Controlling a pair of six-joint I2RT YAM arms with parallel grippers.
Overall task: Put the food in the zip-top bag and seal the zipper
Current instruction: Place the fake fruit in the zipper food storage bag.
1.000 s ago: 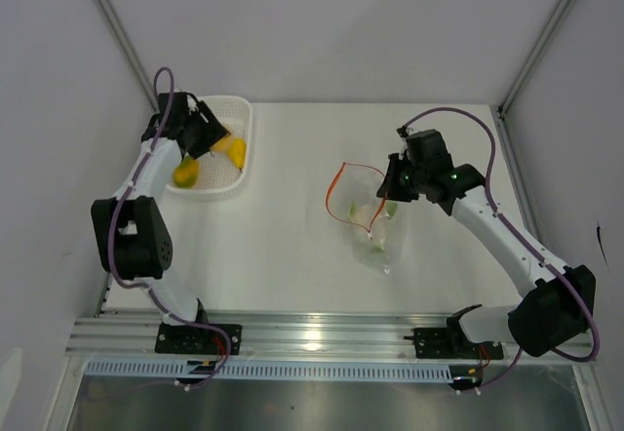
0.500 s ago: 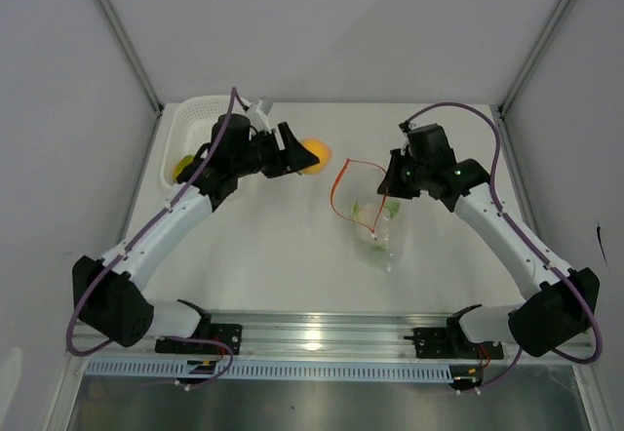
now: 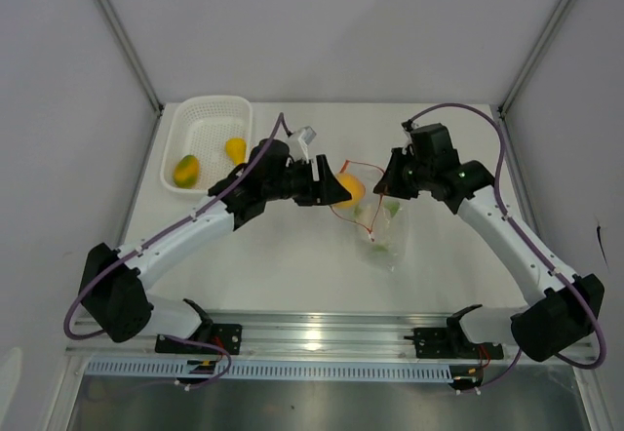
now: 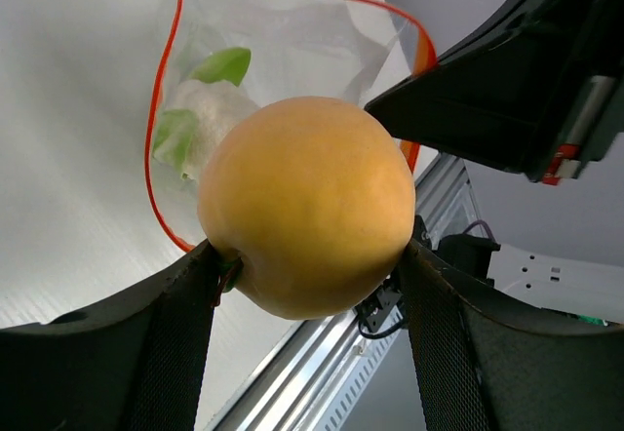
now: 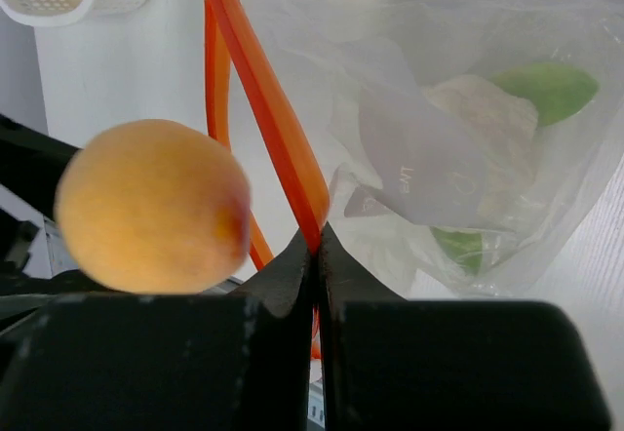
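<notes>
Across the white table point(image 3: 283, 255), two arms closing in on the middle: left arm point(image 3: 195, 231) stretched long from its base, right arm point(image 3: 507, 236) bent in from the other side. Off in the far left corner, well apart from the action, a white mesh basket point(image 3: 207, 99). Just right of centre, the zip-top bag point(image 3: 388, 241), clear, crinkly, wide open toward the left arm. Right beside that open mouth, not inside yet: the orange round fruit point(image 4: 307, 207), gripped on both flanks by the left gripper point(image 4: 310, 255), fingers set wide around it. Already in the bag, a white cauliflower-like piece point(image 5: 478, 119) with green bits alongside. Lying in the basket, near each other but apart, the yellow-green fruit point(image 3: 186, 169) and yellow pear-shaped fruit point(image 3: 235, 148). Thinnest of all, the zipper point(image 5: 263, 99), orange-red, unsealed, one stretch pinched in the fully closed right gripper point(image 5: 317, 236).
</notes>
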